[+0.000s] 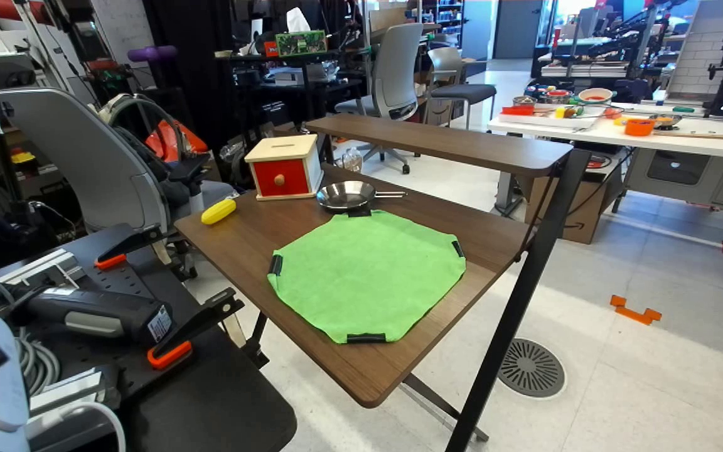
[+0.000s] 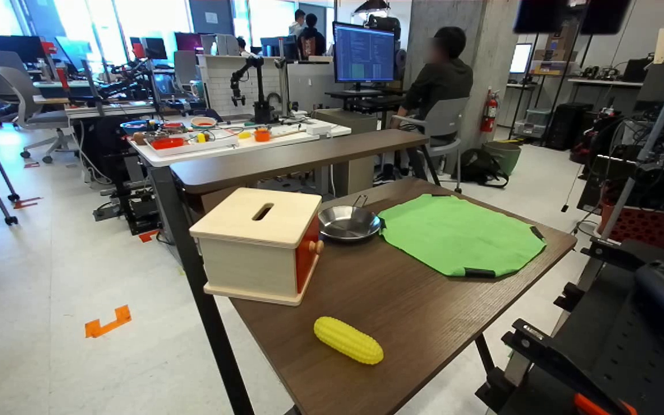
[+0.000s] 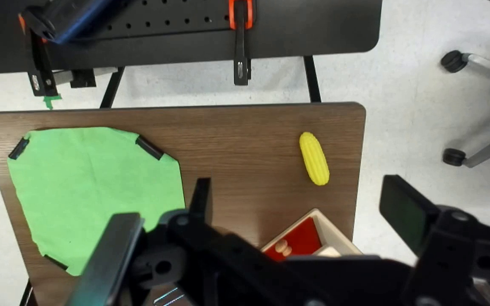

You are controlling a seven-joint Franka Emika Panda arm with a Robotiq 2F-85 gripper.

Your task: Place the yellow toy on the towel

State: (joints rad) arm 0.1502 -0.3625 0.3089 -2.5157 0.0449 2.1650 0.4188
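Nearest, btm of the wrist view: gripper (image 3: 296,197), fingers (image 3: 406,212) spread wide apart. Beyond it, yellow toy (image 3: 314,158) lies R of ctr on the brown tbl (image 3: 236,140), well apart from the green towel (image 3: 96,178), which is flat at L. In an exterior view, toy's at lower ctr; then, farther back, wooden box (image 2: 245,262) L of ctr, metal pan (image 2: 349,223) near ctr, just beside the towel, & towel R of ctr. Behind: white tbl (image 2: 280,140), upper L, & seated person (image 2: 441,83), upper R.

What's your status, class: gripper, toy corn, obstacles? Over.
Gripper open, empty. Toy corn cob on tabletop, off green towel. Red-fronted wooden box nearby, likely not blocking.
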